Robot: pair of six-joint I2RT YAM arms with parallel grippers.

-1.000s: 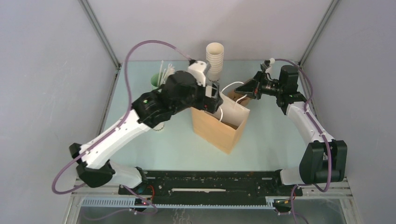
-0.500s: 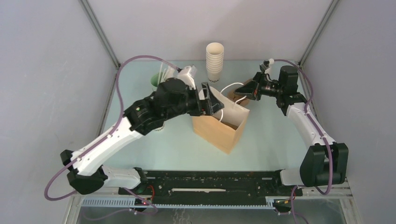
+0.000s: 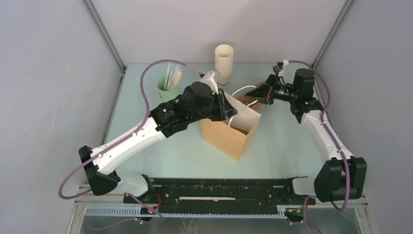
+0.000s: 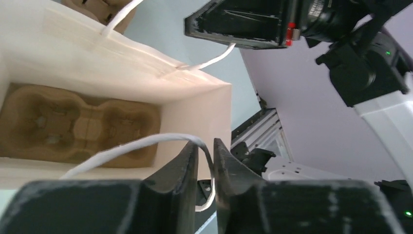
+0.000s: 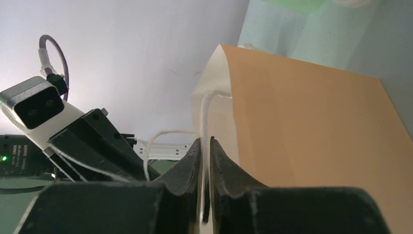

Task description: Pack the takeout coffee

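**Left jaws close in on the bag's second handle**

A second ago the left gripper point(image 4: 205, 145) stood wide above the paper bag point(image 3: 229, 134). Now its jaws are drawn narrow with the handle loop point(image 4: 146, 142) running between them. Whether the cord is truly pinched cannot be told.

The right gripper point(image 5: 204, 141) is clamped on the other handle loop point(image 5: 205, 112), as it was a second ago. With a handle at each gripper, the bag's mouth looks ready to be spread.

Below the left fingertips the cup carrier point(image 4: 73, 122) lies on the bag's floor, its wells bare. The takeout coffee shows in no current view and is not yet packed. Half a second ago a white rim peeked from under the left forearm, which now covers that spot.

The left arm point(image 3: 141, 139) stretches diagonally forward, its wrist turned across the bag's rim. The right arm point(image 3: 321, 131) rises from its base and its wrist points level at the bag.
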